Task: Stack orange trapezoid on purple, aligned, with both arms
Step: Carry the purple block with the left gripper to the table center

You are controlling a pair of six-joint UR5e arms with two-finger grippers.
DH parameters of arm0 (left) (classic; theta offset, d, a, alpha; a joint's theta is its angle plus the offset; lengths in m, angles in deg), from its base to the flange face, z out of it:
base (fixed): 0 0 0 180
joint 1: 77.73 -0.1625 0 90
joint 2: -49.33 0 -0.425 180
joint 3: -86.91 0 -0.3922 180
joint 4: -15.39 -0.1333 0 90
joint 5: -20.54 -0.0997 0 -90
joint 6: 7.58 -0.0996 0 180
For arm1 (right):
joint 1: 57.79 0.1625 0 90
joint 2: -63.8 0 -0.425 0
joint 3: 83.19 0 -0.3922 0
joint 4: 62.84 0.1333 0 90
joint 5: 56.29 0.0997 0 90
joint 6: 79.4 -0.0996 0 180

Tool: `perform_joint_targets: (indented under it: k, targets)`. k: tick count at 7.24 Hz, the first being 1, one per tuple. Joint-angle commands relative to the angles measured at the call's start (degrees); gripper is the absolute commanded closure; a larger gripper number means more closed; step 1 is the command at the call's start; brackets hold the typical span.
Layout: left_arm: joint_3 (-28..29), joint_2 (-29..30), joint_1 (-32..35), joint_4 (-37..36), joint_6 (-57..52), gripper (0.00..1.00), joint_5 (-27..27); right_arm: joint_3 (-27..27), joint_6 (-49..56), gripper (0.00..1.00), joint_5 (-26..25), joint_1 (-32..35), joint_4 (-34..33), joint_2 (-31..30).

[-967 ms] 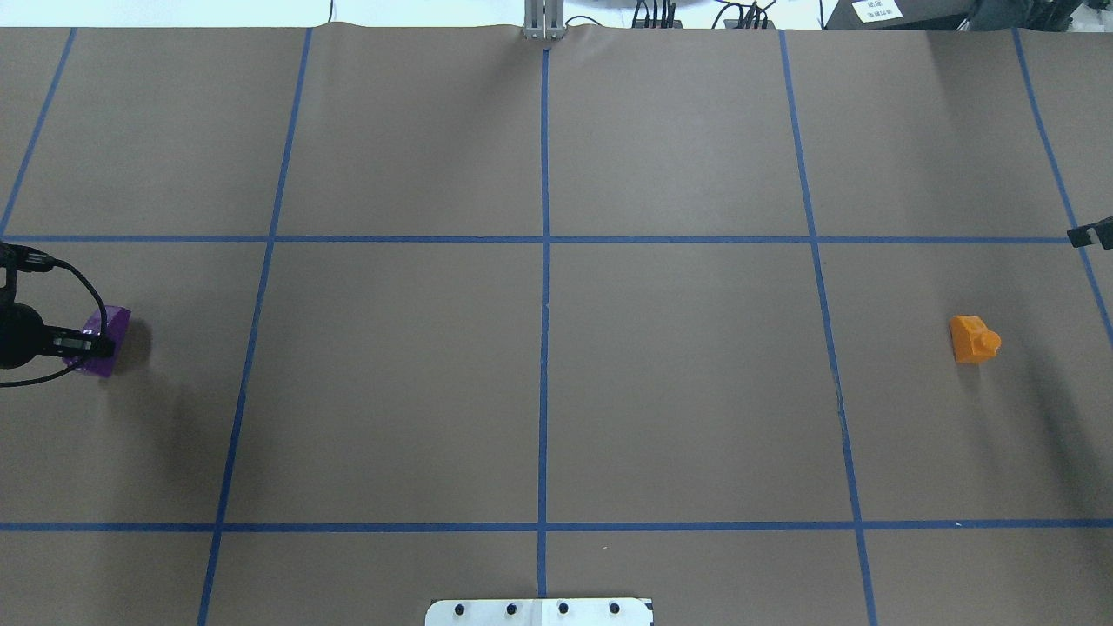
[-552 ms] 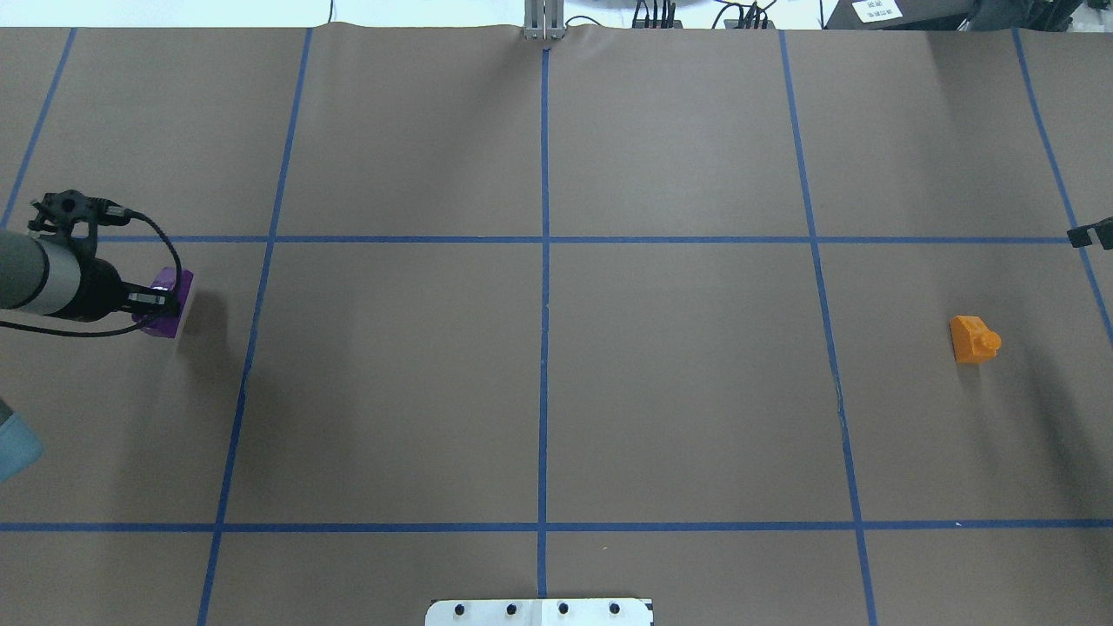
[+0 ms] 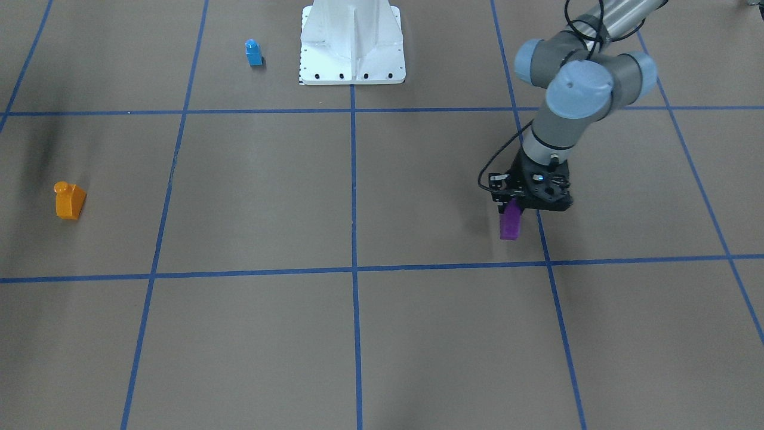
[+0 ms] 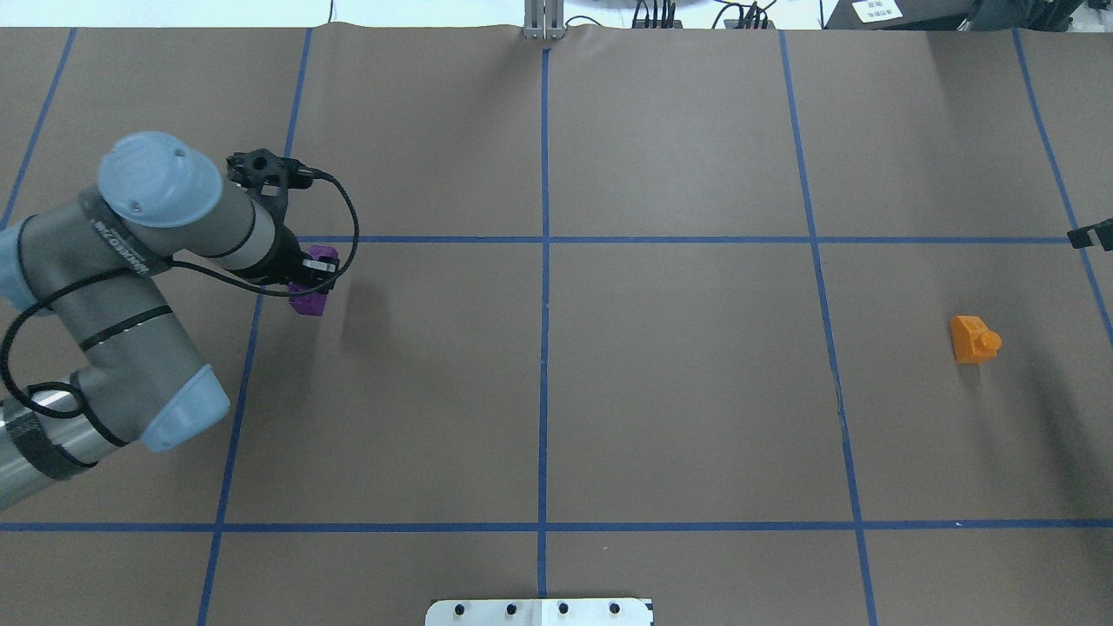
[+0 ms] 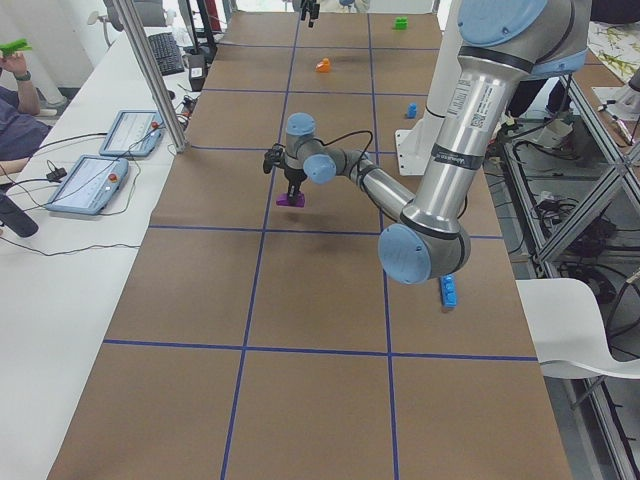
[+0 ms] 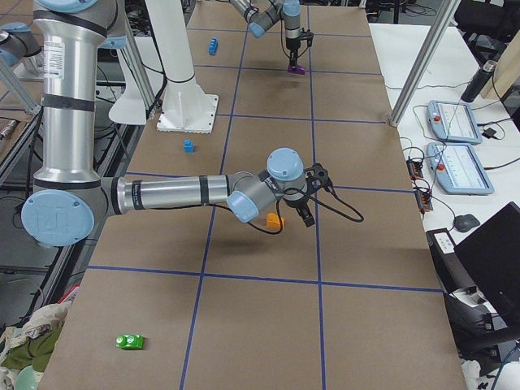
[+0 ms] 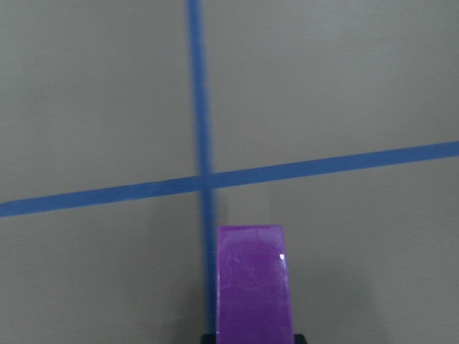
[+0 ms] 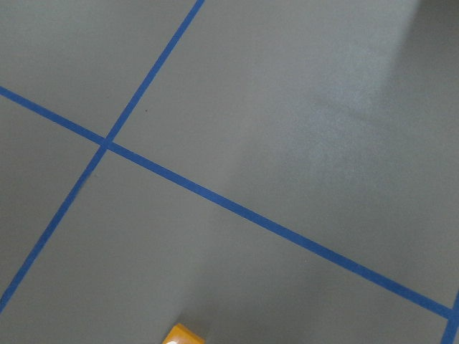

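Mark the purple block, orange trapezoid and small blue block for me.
purple block (image 3: 510, 226): front-facing view, its lower front face.
orange trapezoid (image 4: 963, 339): overhead view, its body beside the stud.
small blue block (image 3: 254, 55): front-facing view, its body below the stud.

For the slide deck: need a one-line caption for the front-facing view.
Left gripper holds the purple block on the view's right; the orange trapezoid sits alone at its far left.
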Motion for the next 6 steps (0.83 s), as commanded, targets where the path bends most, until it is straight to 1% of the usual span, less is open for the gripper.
perform_joint_targets:
  k: [1,2,3,4,5,6]
  targets:
    - [2.59,9.34,-5.96,-1.74,8.84,1.0,-0.25,-0.12,0.0,0.0,-0.24,0.09,0.0,-0.09]
    - [7.22,14.61,-8.59,-1.83,13.84,1.0,-1.64,-0.21,0.0,0.0,-0.33,0.0,-0.08,-0.1]
    - [11.1,19.45,-10.62,-1.83,16.5,1.0,-4.96,-0.38,0.0,0.0,-0.33,0.0,-0.08,-0.1]
    - [13.49,22.28,-12.38,-1.83,18.53,1.0,-6.04,-0.38,-0.09,0.0,-0.15,0.0,0.0,-0.18]
    - [15.42,24.4,-12.57,-1.83,19.51,1.0,-6.05,-0.38,-0.09,0.0,-0.07,0.0,0.0,-0.27]
    - [17.01,25.46,-13.01,-1.83,20.04,1.0,-6.22,-0.38,-0.09,0.0,-0.06,0.0,0.0,-0.27]
